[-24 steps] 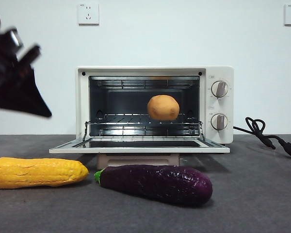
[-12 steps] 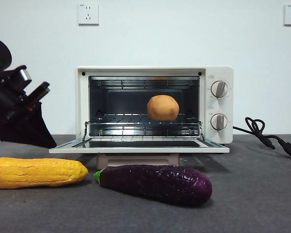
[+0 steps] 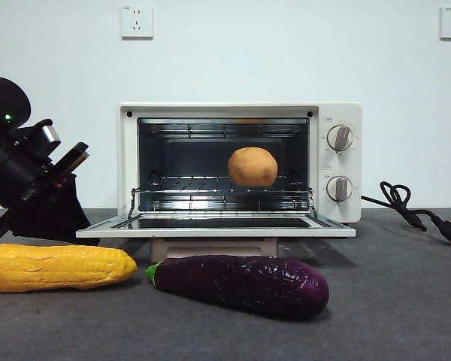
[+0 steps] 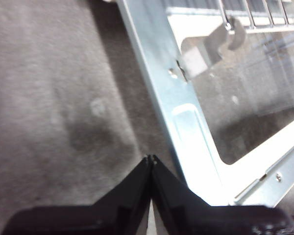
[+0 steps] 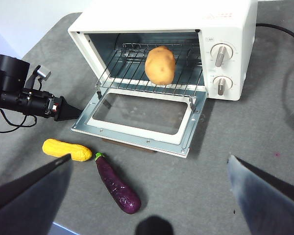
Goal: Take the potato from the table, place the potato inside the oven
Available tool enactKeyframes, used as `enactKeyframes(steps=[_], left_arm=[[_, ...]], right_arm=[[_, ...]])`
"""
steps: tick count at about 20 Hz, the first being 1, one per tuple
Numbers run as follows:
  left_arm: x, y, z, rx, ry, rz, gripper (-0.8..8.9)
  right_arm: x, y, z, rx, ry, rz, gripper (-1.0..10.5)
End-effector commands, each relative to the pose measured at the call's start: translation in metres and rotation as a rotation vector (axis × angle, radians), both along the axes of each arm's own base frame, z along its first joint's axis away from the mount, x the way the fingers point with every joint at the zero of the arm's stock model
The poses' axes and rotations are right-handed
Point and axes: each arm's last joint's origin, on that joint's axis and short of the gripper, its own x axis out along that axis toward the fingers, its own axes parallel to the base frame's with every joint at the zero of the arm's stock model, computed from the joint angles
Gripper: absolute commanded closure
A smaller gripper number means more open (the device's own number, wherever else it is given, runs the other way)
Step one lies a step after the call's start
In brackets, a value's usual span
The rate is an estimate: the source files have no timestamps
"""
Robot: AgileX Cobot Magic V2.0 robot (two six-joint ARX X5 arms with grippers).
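White wall with two sockets is seen behind a dark grey table (image 3: 406,301), on which the cream toaster oven (image 3: 240,162) stands with its glass door (image 5: 139,115) folded down flat. The potato (image 3: 252,166) is found on the wire rack (image 5: 137,68) inside the oven cavity, toward the knob side, touching neither gripper. The placing is therefore judged to be done; only the shutting of the door appears to be left.

The left gripper (image 4: 150,159) is held low, just beside the outer corner of the open door, with its jaws pressed together and nothing between them. The right gripper (image 5: 147,196) is held high above the table, well apart from everything, its jaws spread wide and empty.

A corn cob (image 3: 59,267) and an eggplant (image 3: 240,283) are left lying on the table in front of the oven, untouched.

Much is cut off: the black cord (image 3: 417,214) runs out of the front view, the right jaws are blurred at the picture's edge, and in the left wrist view only a blurred slice of door frame and hinge can be made out. The oven's rear interior is lost in shadow.
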Motion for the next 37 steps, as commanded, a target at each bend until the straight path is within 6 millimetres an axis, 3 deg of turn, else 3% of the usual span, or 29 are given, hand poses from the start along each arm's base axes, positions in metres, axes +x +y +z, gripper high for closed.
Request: enactKeyframes(steps=[1, 24, 37], left_arm=[[-0.001, -0.005, -0.004, -0.009, 0.009, -0.017, 8.22], [0.010, -0.010, 0.010, -0.228, -0.052, -0.005, 8.22], [0.030, -0.012, 0.041, -0.381, -0.279, 0.101, 8.22]], right_arm=[[0.000, 0.000, 0.000, 0.009, -0.002, -0.001, 3.8], [0.000, 0.000, 0.000, 0.009, 0.000, -0.003, 3.8], [-0.001, 0.000, -0.002, 0.001, 0.017, -0.004, 3.8]])
